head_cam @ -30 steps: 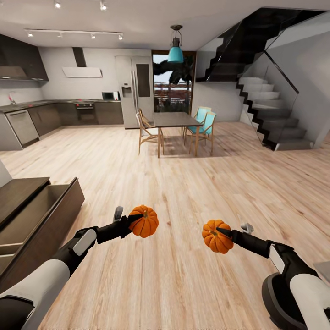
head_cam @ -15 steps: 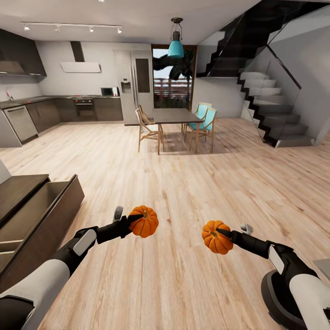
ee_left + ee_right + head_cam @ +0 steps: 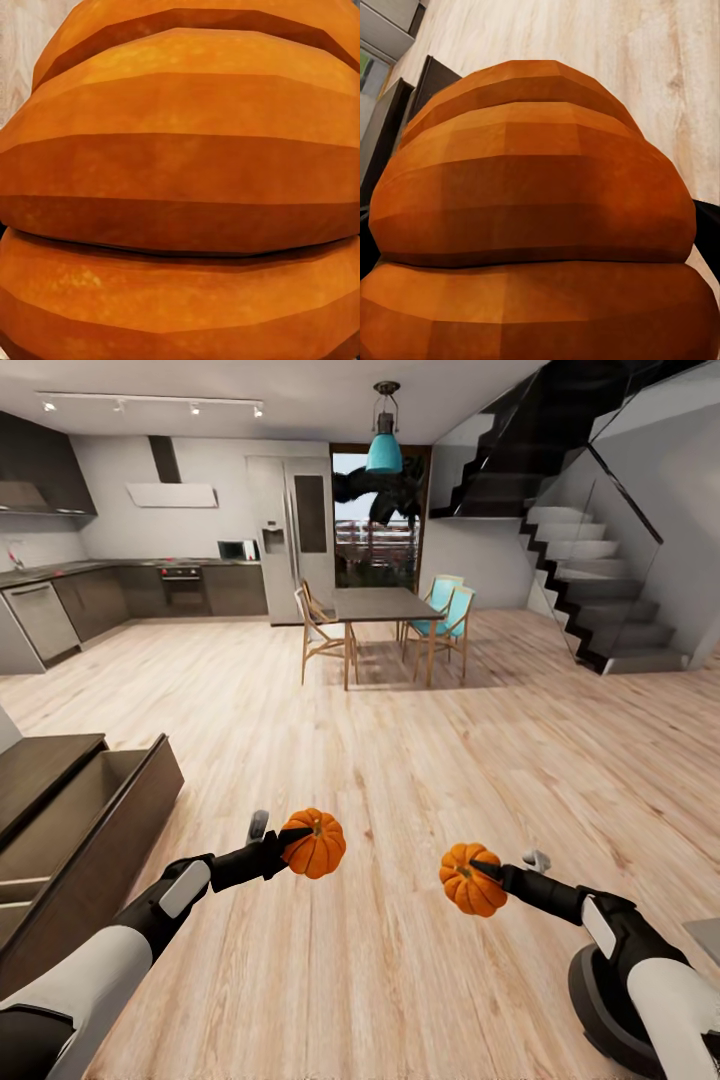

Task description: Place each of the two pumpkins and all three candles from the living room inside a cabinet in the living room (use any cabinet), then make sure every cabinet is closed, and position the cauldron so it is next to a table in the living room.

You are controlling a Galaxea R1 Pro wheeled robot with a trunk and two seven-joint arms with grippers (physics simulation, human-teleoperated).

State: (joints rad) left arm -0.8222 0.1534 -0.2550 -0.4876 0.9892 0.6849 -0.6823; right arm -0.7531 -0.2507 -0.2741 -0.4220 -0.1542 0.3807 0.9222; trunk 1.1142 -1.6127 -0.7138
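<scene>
Each of my hands carries an orange ribbed pumpkin above the wooden floor. My left gripper (image 3: 296, 842) is shut on one pumpkin (image 3: 316, 845), whose orange ribs press close in the left wrist view (image 3: 180, 187). My right gripper (image 3: 478, 872) is shut on the other pumpkin (image 3: 470, 880), equally close in the right wrist view (image 3: 532, 225). At the left edge stands a low dark brown cabinet (image 3: 110, 820) with a drawer pulled open, its pale inside bare as far as I see.
Pale plank floor stretches ahead. A dark dining table (image 3: 385, 605) with wooden and teal chairs stands in the middle distance. Kitchen cupboards (image 3: 100, 600) and a fridge (image 3: 295, 550) line the back left. A black staircase (image 3: 600, 590) rises at the right.
The whole view has shifted a little as the camera moved forward and tilted; the far room sits slightly higher and nearer. Both arms hold their pumpkins in the same pose.
</scene>
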